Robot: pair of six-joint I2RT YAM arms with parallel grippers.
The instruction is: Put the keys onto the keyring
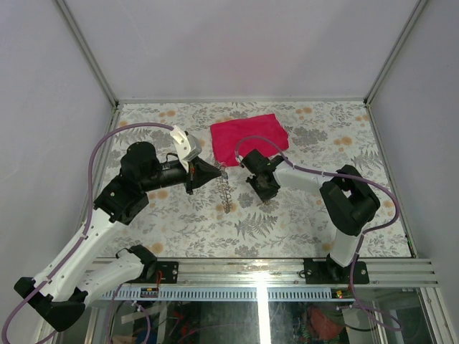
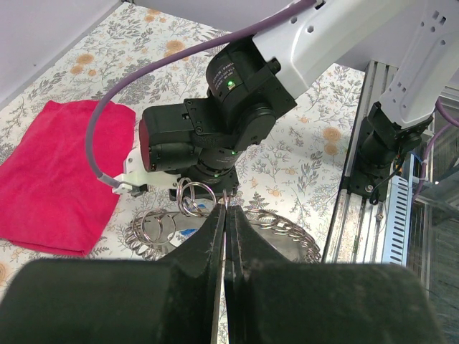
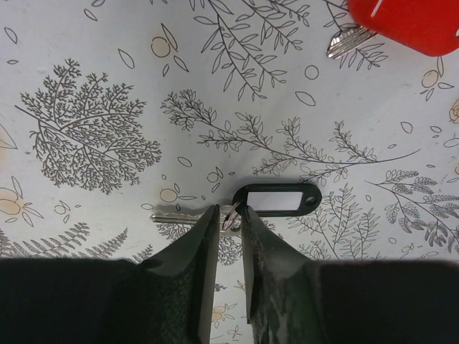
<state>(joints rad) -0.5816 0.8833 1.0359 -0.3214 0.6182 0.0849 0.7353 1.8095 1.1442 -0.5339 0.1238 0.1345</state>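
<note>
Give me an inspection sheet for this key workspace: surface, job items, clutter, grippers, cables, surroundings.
Surface: grey floral-print table cover, lying flat.
Job's things: large silver coiled-wire keyring between the two grippers; silver key joined by a small ring to a black plastic tag; second key on a red tag.
Clutter: flat red cloth at the far side.
Grippers: left gripper shut, tips at the keyring; right gripper narrowly apart around the silver key's small ring, grip unclear.
Cables: purple cables loop along both arms.
Surroundings: plain white walls; aluminium rail at the near edge.
</note>
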